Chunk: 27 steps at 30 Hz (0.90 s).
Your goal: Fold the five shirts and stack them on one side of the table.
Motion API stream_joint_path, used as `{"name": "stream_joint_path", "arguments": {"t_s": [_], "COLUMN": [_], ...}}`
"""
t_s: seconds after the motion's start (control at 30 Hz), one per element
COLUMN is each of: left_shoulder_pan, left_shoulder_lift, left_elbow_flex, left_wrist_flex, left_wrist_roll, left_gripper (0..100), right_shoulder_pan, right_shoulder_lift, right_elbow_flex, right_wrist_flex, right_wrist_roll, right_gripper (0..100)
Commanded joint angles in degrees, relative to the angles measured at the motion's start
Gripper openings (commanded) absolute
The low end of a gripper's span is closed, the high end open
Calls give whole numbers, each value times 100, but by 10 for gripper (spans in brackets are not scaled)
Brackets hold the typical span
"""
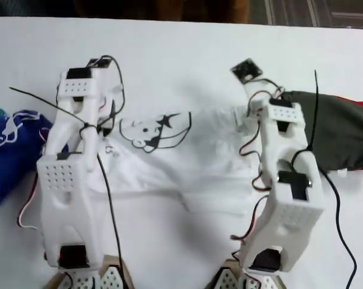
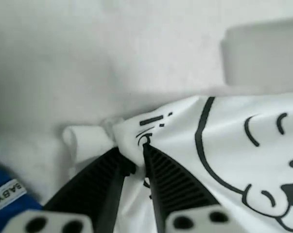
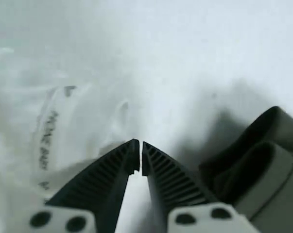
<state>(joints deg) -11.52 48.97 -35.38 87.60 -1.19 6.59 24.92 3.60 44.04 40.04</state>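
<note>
A white tabletop (image 1: pixel 181 48) fills the scene, with a strip of dark floor (image 1: pixel 169 9) beyond its far edge. A white shirt (image 1: pixel 169 156) lies crumpled at the middle, between the two arms, its long axis running side to side across the tabletop. A black line drawing of a cartoon face shows on it, towards the left arm. The left pincer (image 2: pixel 139 153) is closed on one rumpled edge, and the right pincer (image 3: pixel 139 155) is closed on nothing by the opposite edge. A blue shirt (image 1: pixel 12 150) lies at the left and a dark grey shirt (image 1: pixel 341 138) at the right.
</note>
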Motion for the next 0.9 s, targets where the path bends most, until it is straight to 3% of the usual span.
{"name": "stream_joint_path", "arguments": {"t_s": [0.0,0.33,0.87], "left_shoulder_pan": [-97,-158,-149], "left_shoulder_lift": [9,9,9], "left_elbow_flex": [-75,-75,-48], "left_wrist_flex": [-158,-220,-229], "left_wrist_roll": [18,26,26], "left_gripper": [27,27,27], "right_shoulder_pan": [145,365,-4], "right_shoulder_lift": [426,1710,1710], "right_elbow_flex": [-1064,-3270,-5442], "right_wrist_flex": [374,1569,4725], "right_wrist_roll": [-35,-44,-88], "right_gripper": [18,18,19]}}
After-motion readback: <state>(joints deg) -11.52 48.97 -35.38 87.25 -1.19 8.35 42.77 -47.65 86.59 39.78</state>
